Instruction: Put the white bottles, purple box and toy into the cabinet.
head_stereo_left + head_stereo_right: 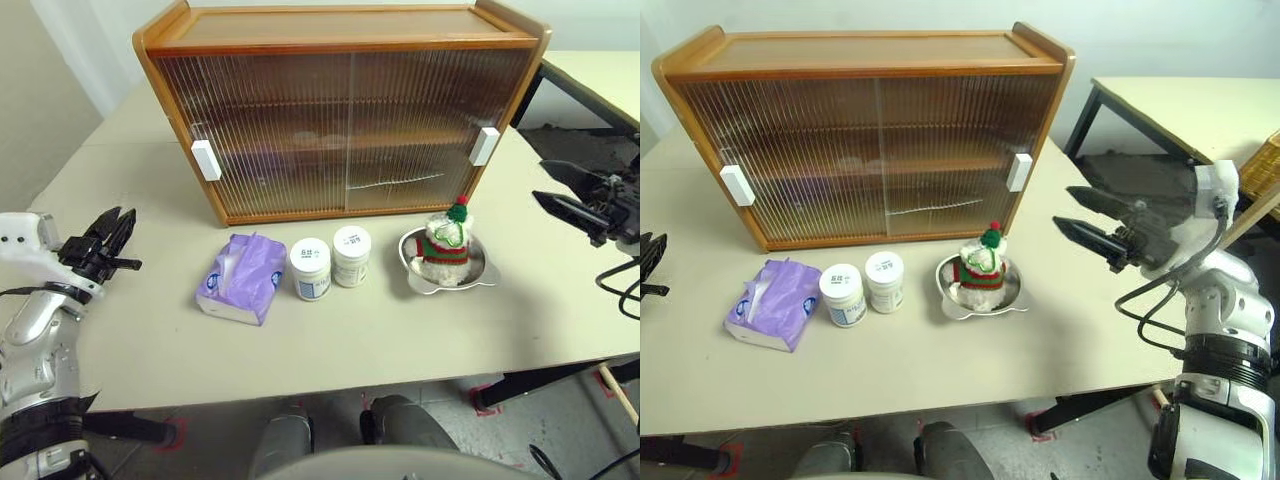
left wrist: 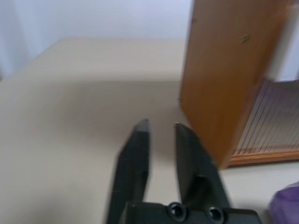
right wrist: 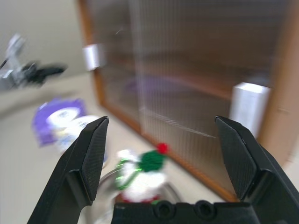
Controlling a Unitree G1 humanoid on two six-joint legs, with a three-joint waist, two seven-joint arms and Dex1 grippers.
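Cabinet [image 1: 340, 120]: wooden, two shelves, at the back of the worktop [image 1: 140, 340]; both ribbed sliding doors closed, so nothing goes in until one slides.
Handles: left handle [image 1: 206, 160] at the cabinet's left edge, right handle [image 1: 484, 146] at its right edge.
Purple tissue pack [image 1: 242, 277]: just in front of the cabinet's left half, long axis running roughly front to back, white tissue poking out on top.
White jars [image 1: 331, 262]: two, upright, side by side, in front of the cabinet's middle, just beside the tissue pack.
Plush toy [image 1: 445, 245]: upright in a shiny metal bowl [image 1: 482, 272], in front of the cabinet's right half.
Left gripper [image 1: 115, 240]: fingers partly open, a gap about a finger wide between them, holding nothing; off the cabinet's left front corner, pointing along its left side panel.
Right gripper [image 1: 1090, 215]: fingers spread wide, empty; off the cabinet's right end, aimed at the right door.
Key relation: my read, the doors come first. The right handle lies ahead of the right gripper, beyond its right fingertip, nearer than anything else, and the toy sits below that line. The left handle lies inboard of the left gripper.
Writing: jar lids carry print too small to read; blue-white mark on the tissue pack, illegible.
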